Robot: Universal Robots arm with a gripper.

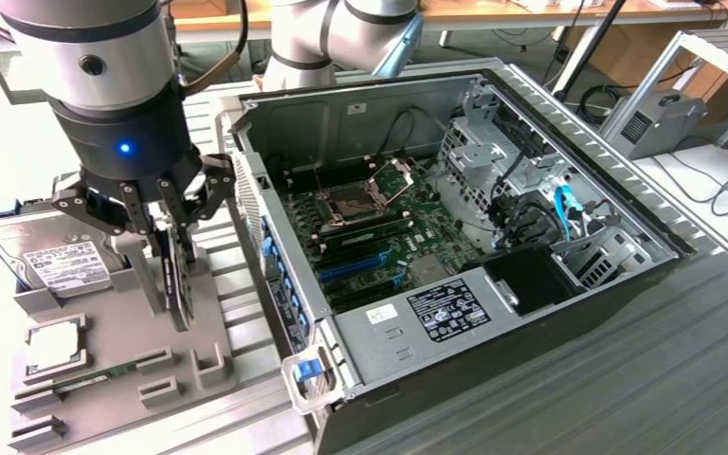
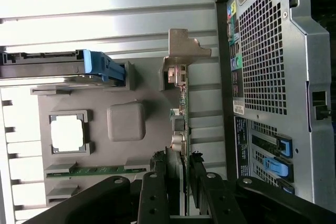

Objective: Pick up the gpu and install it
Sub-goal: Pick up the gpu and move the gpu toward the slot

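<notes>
The gpu (image 1: 182, 305) is a thin green card seen edge-on, hanging upright between the fingers of my gripper (image 1: 174, 277) over the grey parts tray (image 1: 109, 308). The jaws are closed against its two faces. In the wrist view the gpu (image 2: 179, 121) runs away from my gripper (image 2: 181, 184), with its silver end bracket (image 2: 182, 51) at the far end. The open computer case (image 1: 617, 284) lies just to the exterior view's right of the tray, with its motherboard (image 1: 383, 232) and blue card slots (image 1: 354, 270) exposed.
On the grey tray (image 2: 100, 98) lie a silver hard drive (image 1: 58, 258) in a blue frame (image 2: 102, 66), a square processor (image 1: 54, 346) and a narrow memory strip (image 2: 94, 170). The case's perforated rear panel (image 2: 268, 51) stands close beside the card. A second arm's base (image 1: 326, 38) stands behind the case.
</notes>
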